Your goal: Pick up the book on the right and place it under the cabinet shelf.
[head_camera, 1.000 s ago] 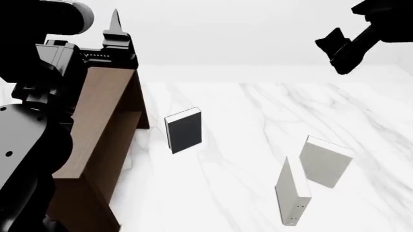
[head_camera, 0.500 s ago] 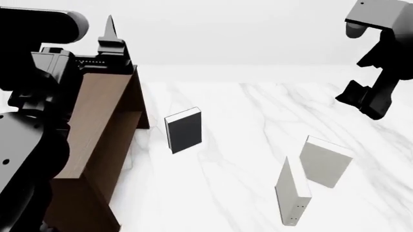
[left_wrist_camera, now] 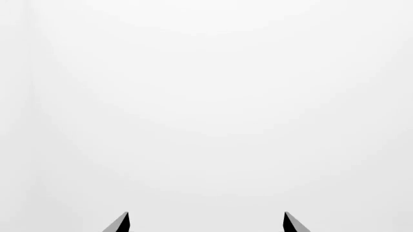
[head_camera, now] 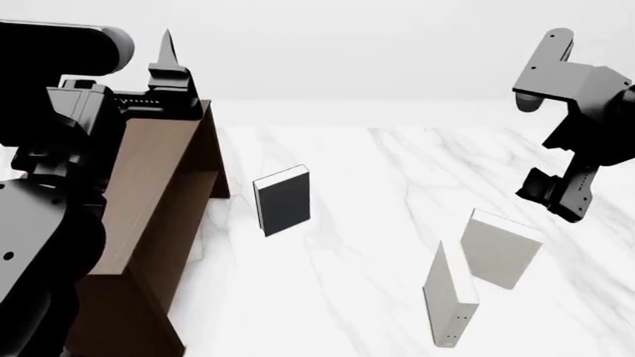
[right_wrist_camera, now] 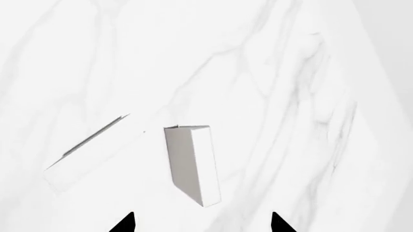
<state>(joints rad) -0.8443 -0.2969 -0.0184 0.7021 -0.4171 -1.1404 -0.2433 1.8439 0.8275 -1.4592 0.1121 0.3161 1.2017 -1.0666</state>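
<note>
White marble with grey veins makes up the surface [head_camera: 397,171], and three books stand on edge on it beside the tall brown cabinet shelf [head_camera: 149,216] at the robot's left. The book [head_camera: 501,249] to be moved is the off-white one furthest to the right, upright with its blank cover turned toward the camera and slightly tilted. Just beside it, nearer the robot, stands the pale grey book [head_camera: 448,294] with tiny dots on its narrow end; the two look close but apart. The black-covered book [head_camera: 284,199] stands well apart, nearer the cabinet.

What the coming move turns on is this: the right hand [head_camera: 555,195] hangs above the book and a little to its right and nearer the robot, pointing downward, so the book lies below it and slightly away from the robot. In the right wrist view the book [right_wrist_camera: 191,163] sits between the two dark fingertips [right_wrist_camera: 124,223], which are spread wide and hold nothing. Its thin dimension runs roughly across the gap between them, so a straight descent probably brings the fingers to either cover.

The left hand [left_wrist_camera: 205,223] points at blank wall beside the cabinet top, fingers apart, empty, and far from the book; the right arm is plainly the nearer one.
</note>
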